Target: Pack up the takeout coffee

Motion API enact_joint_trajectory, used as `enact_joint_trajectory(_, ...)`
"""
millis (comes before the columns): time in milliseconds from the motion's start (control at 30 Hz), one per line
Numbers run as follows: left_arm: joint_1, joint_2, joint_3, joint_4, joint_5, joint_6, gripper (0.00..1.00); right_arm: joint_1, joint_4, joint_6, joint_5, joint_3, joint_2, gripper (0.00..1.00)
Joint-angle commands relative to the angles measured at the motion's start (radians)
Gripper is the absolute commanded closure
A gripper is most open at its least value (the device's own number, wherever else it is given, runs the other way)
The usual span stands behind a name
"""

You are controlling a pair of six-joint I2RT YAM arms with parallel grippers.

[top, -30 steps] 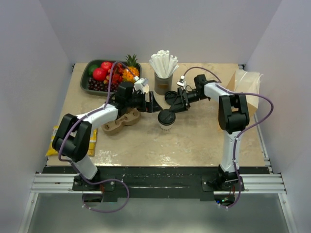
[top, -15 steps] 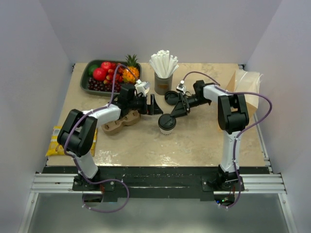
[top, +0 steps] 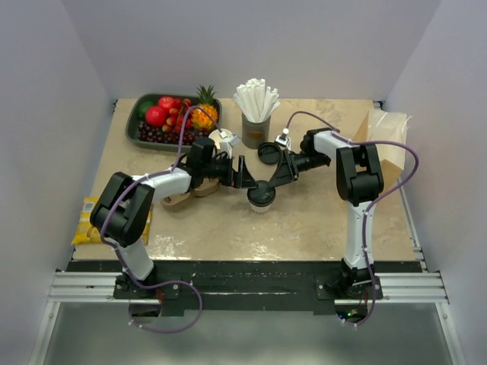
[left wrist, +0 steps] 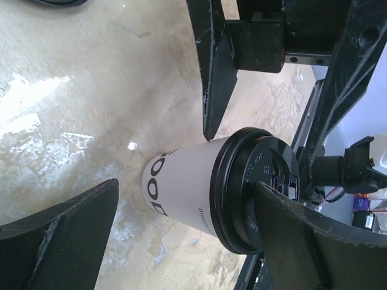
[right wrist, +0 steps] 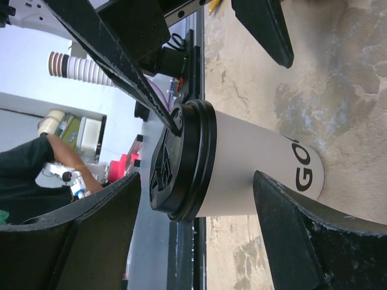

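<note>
The takeout coffee (top: pixel 261 195), a white paper cup with a black lid, stands upright on the table's middle. My left gripper (top: pixel 245 176) is open just left of it. In the left wrist view the cup (left wrist: pixel 187 190) lies between my wide-apart fingers (left wrist: pixel 66 235), and one finger overlaps the lid's edge. My right gripper (top: pixel 280 173) is open just right of the cup. In the right wrist view the cup (right wrist: pixel 248 160) sits between its fingers (right wrist: pixel 308 235), one tip against the cup's wall. The brown carrier (top: pixel 181 199) lies behind my left arm, mostly hidden.
A grey cup of white straws (top: pixel 256 125) stands at the back, with a loose black lid (top: pixel 268 152) in front of it. A fruit tray (top: pixel 144 122) is at back left, a paper bag (top: pixel 384 137) at right, and a yellow packet (top: pixel 84 226) at the left edge.
My left gripper has moved a little at the cup's side. My right gripper has moved nearer, to the cup's other side. Both stay open.
</note>
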Motion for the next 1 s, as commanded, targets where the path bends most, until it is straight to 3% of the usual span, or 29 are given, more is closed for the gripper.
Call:
enact_joint_trajectory(0, -0.009, -0.05, -0.028, 0.03, 0.001, 0.03, 0.04, 0.009, -0.143, -0.077, -0.028, -0.004, -0.002, 0.23)
enact_joint_trajectory(167, -0.009, -0.049, -0.04, 0.032, -0.03, 0.038, 0.04, 0.011, -0.145, -0.09, -0.037, 0.002, -0.005, 0.21)
enact_joint_trajectory(200, -0.009, -0.047, -0.038, 0.038, -0.03, 0.038, 0.04, 0.012, -0.145, -0.09, -0.039, 0.01, -0.012, 0.16)
enact_joint_trajectory(233, -0.009, -0.047, -0.035, 0.039, -0.03, 0.038, 0.05, 0.011, -0.145, -0.083, -0.039, 0.022, -0.028, 0.01)
enact_joint_trajectory(500, -0.012, -0.059, 0.031, -0.002, -0.016, 0.085, 0.04, 0.011, -0.087, 0.035, 0.048, 0.206, -0.103, 0.01)
enact_joint_trajectory(533, -0.012, -0.063, 0.038, -0.008, -0.021, 0.09, 0.04, 0.011, 0.125, 0.265, 0.097, 0.199, -0.127, 0.01)
enact_joint_trajectory(567, -0.012, -0.07, 0.041, -0.027, -0.022, 0.093, 0.04, 0.012, 0.362, 0.502, 0.184, 0.094, -0.249, 0.01)
enact_joint_trajectory(633, -0.015, -0.079, 0.054, -0.051, -0.036, 0.111, 0.04, -0.02, 1.011, 1.028, 0.468, -0.121, -0.42, 0.01)
enact_joint_trajectory(700, -0.016, -0.096, 0.064, -0.083, -0.045, 0.13, 0.04, -0.023, 1.023, 1.046, 0.554, -0.144, -0.488, 0.01)
enact_joint_trajectory(800, -0.018, -0.113, 0.09, -0.105, -0.038, 0.156, 0.04, -0.023, 1.036, 1.068, 0.504, -0.14, -0.526, 0.01)
enact_joint_trajectory(833, -0.018, -0.121, 0.097, -0.105, -0.015, 0.158, 0.04, -0.023, 1.162, 1.116, 0.492, -0.23, -0.554, 0.01)
enact_joint_trajectory(967, -0.026, -0.155, 0.069, -0.105, 0.008, 0.155, 0.03, 0.002, 1.368, 1.183, 0.576, -0.419, -0.684, 0.01)
